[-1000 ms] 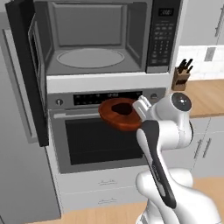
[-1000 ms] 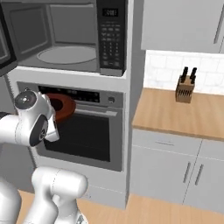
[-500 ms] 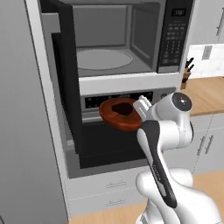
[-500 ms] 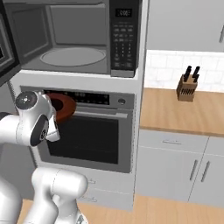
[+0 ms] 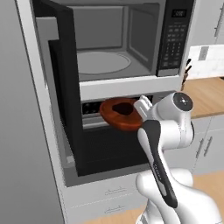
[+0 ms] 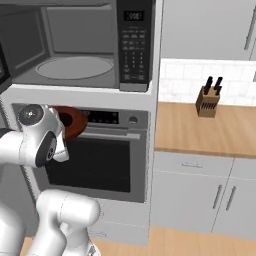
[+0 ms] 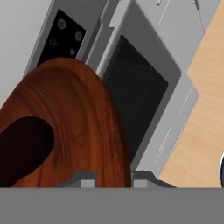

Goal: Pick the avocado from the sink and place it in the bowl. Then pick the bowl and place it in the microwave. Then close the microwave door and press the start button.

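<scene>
While the bowl [image 7: 74, 127] is being carried in front of the oven [image 6: 95, 160], the gripper [image 7: 113, 178] is being kept clamped down tight on its near rim, one finger [image 7: 85, 179] on the inside of the rim and the other outside it, as is being shown in the hand view. The avocado [image 7: 24, 148] is being held inside the bowl, lying as a dark lump against the reddish-brown wood.

In the left base view the bowl [image 5: 122, 114] is being held level just below the microwave [image 5: 127, 43], against the oven's control strip, with the avocado [image 5: 124, 107] sitting in its middle. The microwave door [image 5: 65, 87] is being seen swung wide open to the left, and the round turntable [image 5: 101, 62] is being left bare inside the grey cavity. The keypad panel [image 5: 173, 41] is being seen on the microwave's right.

In the right base view the bowl [image 6: 70, 122] is being largely covered by the arm's white wrist, only its right part and some of the dark avocado inside being seen. A wooden counter [image 6: 200, 130] is being shown to the right of the oven, with a knife block [image 6: 208, 98] standing on it against the tiled wall.
</scene>
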